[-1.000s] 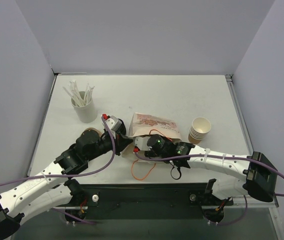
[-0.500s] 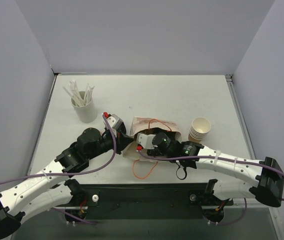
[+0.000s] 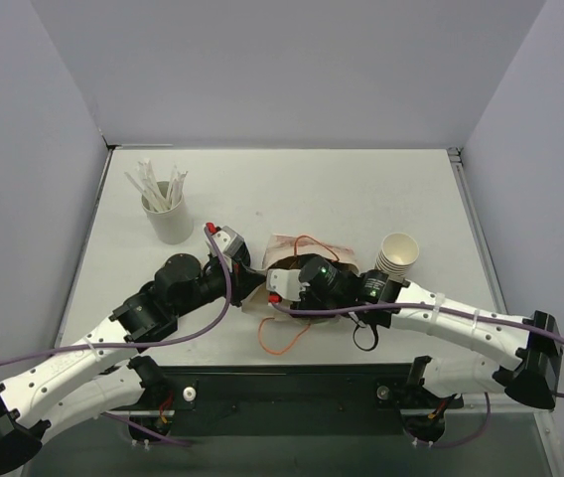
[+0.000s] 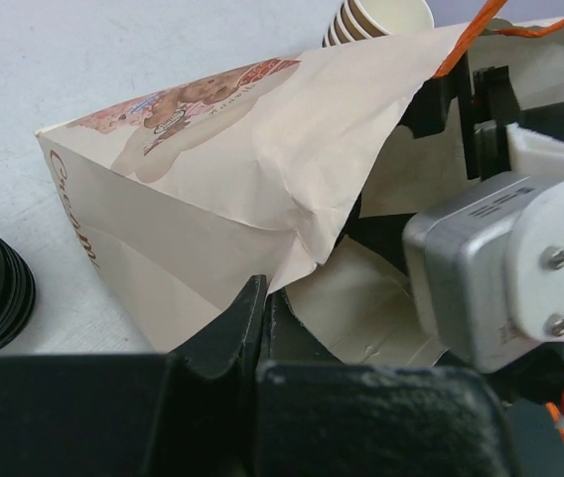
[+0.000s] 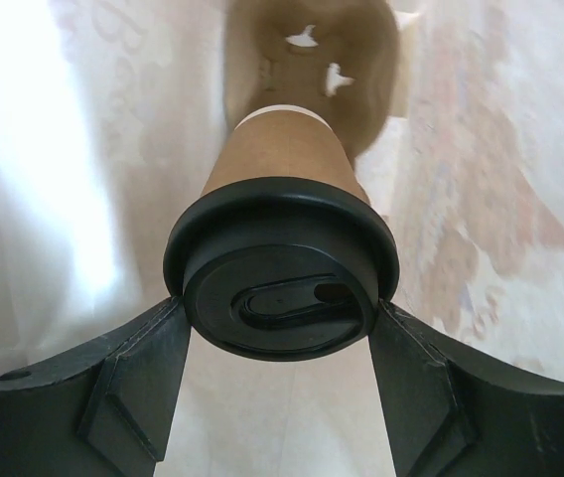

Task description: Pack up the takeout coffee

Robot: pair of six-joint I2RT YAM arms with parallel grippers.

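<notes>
The main risk is at the right gripper (image 5: pixel 280 313). Its jaws stand fairly wide and clamp the takeout coffee (image 5: pixel 282 169) from both sides, and as far as the wrist view shows, the fingers (image 5: pixel 138 383) bear on the rim of the black lid (image 5: pixel 280 288) rather than on the paper wall. A push against anything ahead of the jaws could pop the lid loose or twist the cup out of the grip.

Straight ahead of the jaws, past the cup's base, sits a brown cardboard piece with cut-outs (image 5: pixel 312 40). I cannot tell whether the cup touches it. If the base catches its edge, the cup may tilt.

The left gripper (image 4: pixel 262 303) is fully closed, pinching an edge of the paper bag (image 4: pixel 212 199) at the mouth. If that thin pinch slips, the upper wall would likely sag onto the right gripper inside and drag on the way out.

The bag lies on its side, so a released cup may roll or leak at the sip slot. Whether it is filled is not visible.

The coffee is a small kraft-brown cup, tapering away from the jaws, with a pale band near its base. Its glossy black lid faces the wrist and has an oval recess. It is well inside the bag, with pale walls on either side of the jaws.
</notes>
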